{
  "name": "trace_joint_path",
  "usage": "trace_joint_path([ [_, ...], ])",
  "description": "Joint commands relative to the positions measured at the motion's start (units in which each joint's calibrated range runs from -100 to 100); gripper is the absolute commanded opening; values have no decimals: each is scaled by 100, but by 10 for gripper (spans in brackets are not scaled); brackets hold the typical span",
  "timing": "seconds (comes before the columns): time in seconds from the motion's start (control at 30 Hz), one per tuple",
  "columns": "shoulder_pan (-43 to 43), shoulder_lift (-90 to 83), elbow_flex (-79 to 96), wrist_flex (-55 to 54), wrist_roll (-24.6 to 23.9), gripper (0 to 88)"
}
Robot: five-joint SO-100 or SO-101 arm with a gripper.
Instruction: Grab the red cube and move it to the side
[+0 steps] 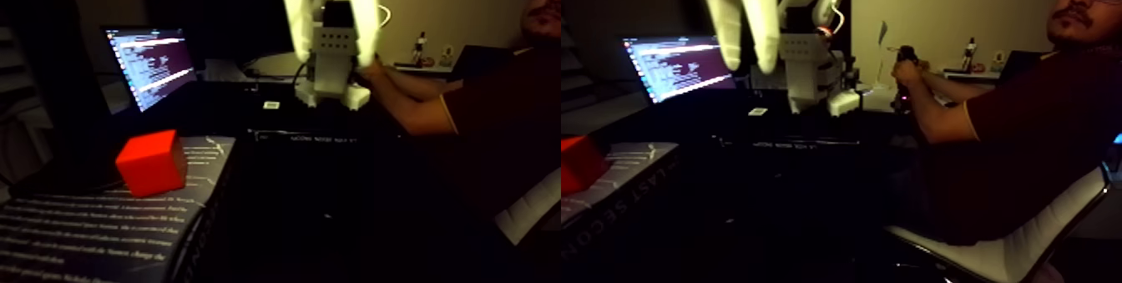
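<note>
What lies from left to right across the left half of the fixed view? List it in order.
Red cube on a book → laptop screen → white gripper hanging from above → a person's arm → the person's dark red shirt.

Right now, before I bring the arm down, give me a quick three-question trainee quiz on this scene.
1. True or false: the fingers are holding the red cube.
2. The red cube rests on: A) a plate, B) a printed book, C) a chair seat.
3. What glows behind the cube?
Key: 1 false, the fingers hang to the right of it, empty. 2 B. 3 the laptop screen.
</note>
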Motion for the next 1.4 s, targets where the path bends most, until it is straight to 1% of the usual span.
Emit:
trace_joint_path([
  [0.0, -595, -637, 220, -192, -796, 241],
  [0.07, -912, -1015, 429, -268, -1190, 171],
  [0.13, -1170, -1410, 664, -285, -1578, 77],
  [0.2, -1386, -1797, 909, -285, -1940, 9],
  [0.27, -1495, -2124, 1190, -352, -2247, 8],
  [0.3, -1486, -2292, 1327, -572, -2458, 11],
  [0.37, -1478, -2595, 1635, -749, -3046, 11],
  [0.4, -1470, -2738, 1762, -774, -3261, 11],
  [0.5, -1544, -3191, 2088, -783, -3461, 11],
  [0.63, -1544, -3855, 2460, -825, -3963, 11],
  [0.9, -1619, -5149, 3621, -1163, -4141, 6],
  [1.1, -2019, -5141, 4166, -1340, -4135, 6],
  [1.27, -2052, -5158, 4465, -1374, -4017, 6],
  [1.37, -2052, -5158, 4465, -1374, -4028, 6],
])
